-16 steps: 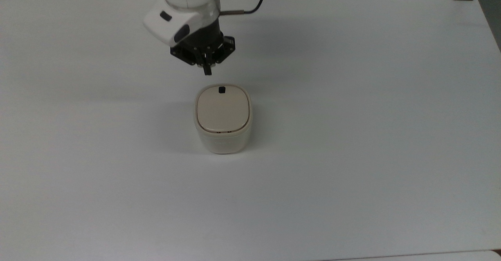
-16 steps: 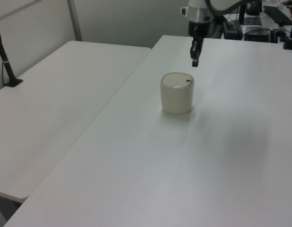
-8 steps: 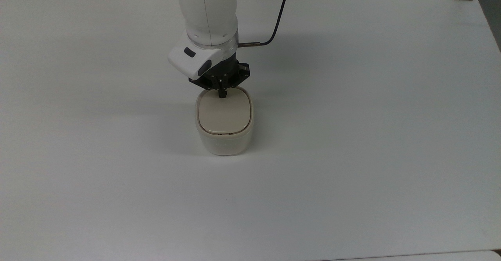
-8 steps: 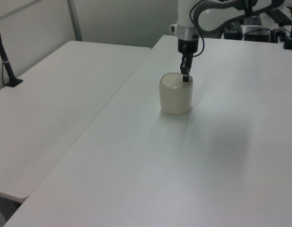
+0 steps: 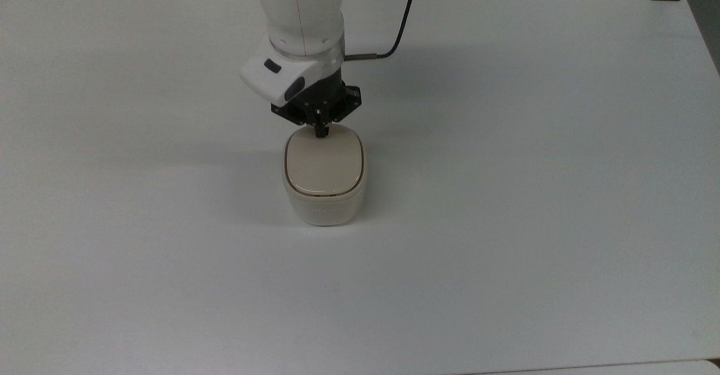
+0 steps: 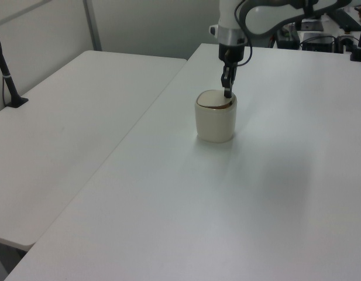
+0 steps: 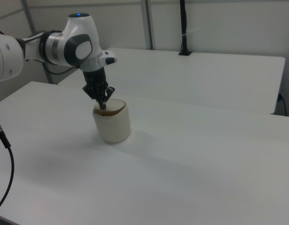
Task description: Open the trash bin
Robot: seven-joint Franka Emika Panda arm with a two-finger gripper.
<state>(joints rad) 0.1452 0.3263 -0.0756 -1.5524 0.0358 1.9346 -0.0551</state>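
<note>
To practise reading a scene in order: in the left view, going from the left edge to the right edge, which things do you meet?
Black pole on the side table → trash bin → gripper at the bin's far rim, slightly right of its middle → main table reaching the left view's right edge.

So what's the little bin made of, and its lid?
The small cream-white rounded-square bin looks like smooth moulded plastic: soft rounded corners and an even, faintly glossy wall. Its flat beige lid seems to be plastic too, slightly shinier, with a dark seam around it. The black gripper touching the lid looks like hard plastic or metal; I can't tell which.
</note>
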